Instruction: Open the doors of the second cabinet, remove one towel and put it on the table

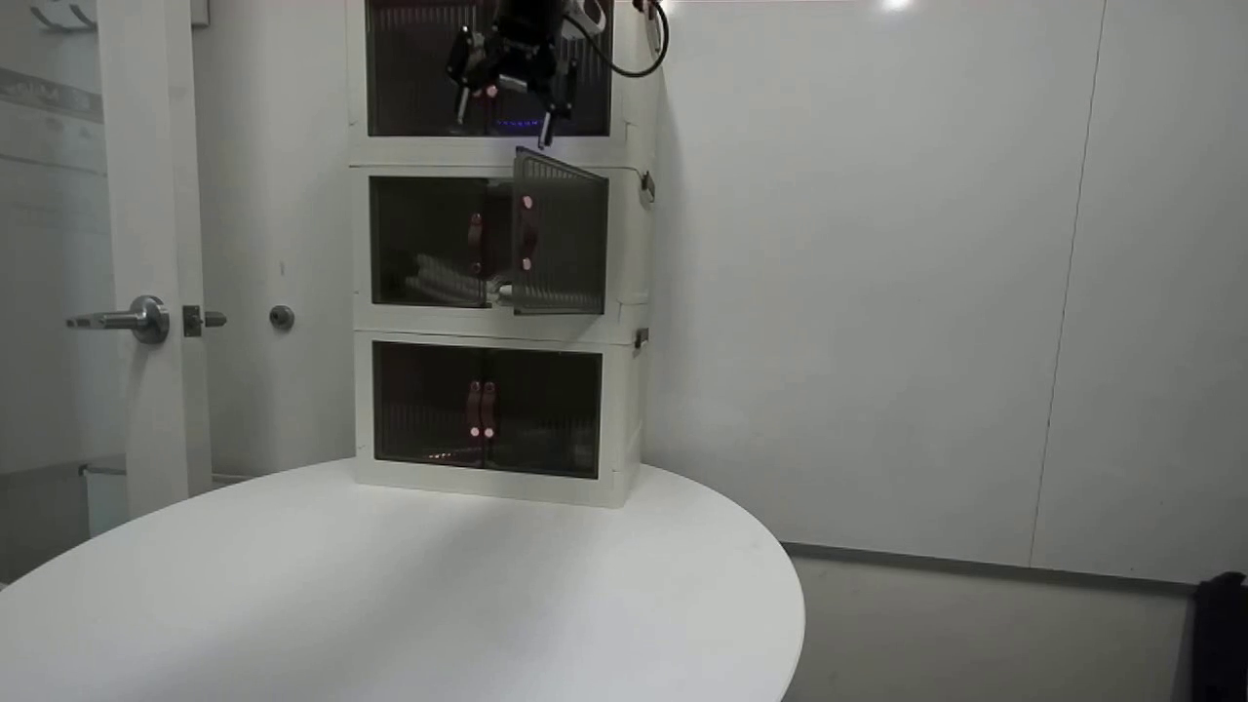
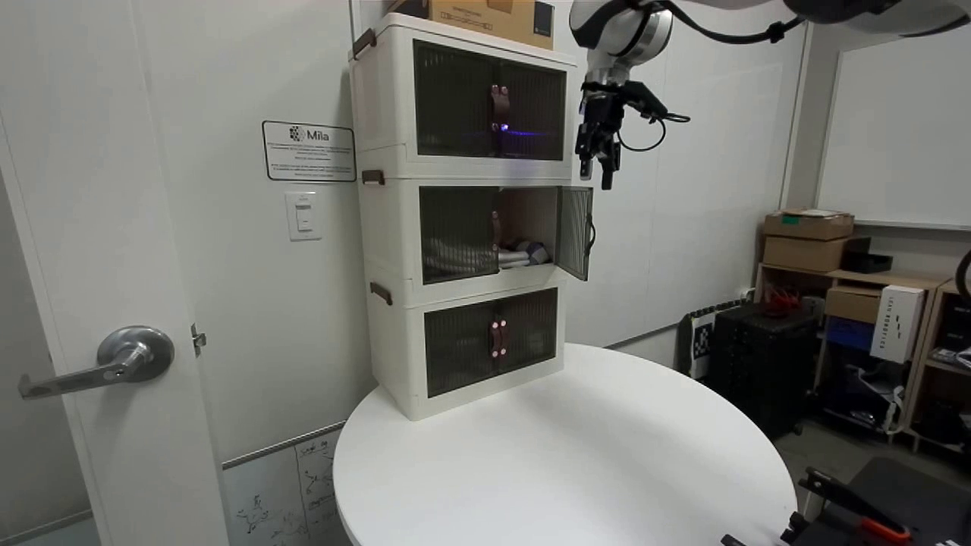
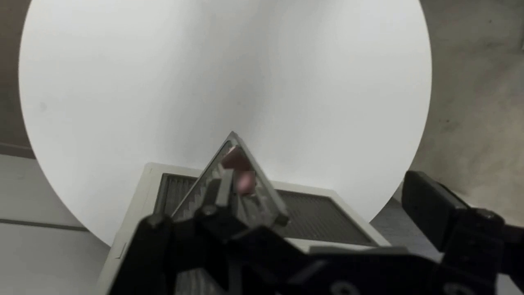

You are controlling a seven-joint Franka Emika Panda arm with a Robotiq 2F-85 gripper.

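Note:
The second cabinet (image 1: 629, 249) is the middle tier of a white-framed stack. Its right door (image 1: 565, 244) stands swung outward in both exterior views, while the left door (image 2: 457, 235) lies flush in the frame. Behind them, folded whitish towels (image 2: 513, 258) with a bluish checked part rest inside; only some of the cloth shows. My gripper (image 1: 503, 119) hangs fingers-down, in front of the top tier and above the swung-out door. Its fingers are spread wide with nothing held. The wrist view has the right door's top edge (image 3: 262, 176) near the left finger. Below is the round white table (image 3: 225, 82).
Top-tier doors (image 2: 489, 102) and bottom-tier doors (image 1: 487, 409) are closed. A cardboard box (image 2: 485, 19) sits on the stack. A room door with a lever handle (image 2: 125, 364) stands beside the table. Black equipment (image 2: 857, 508) is at the table's near right, with shelving behind.

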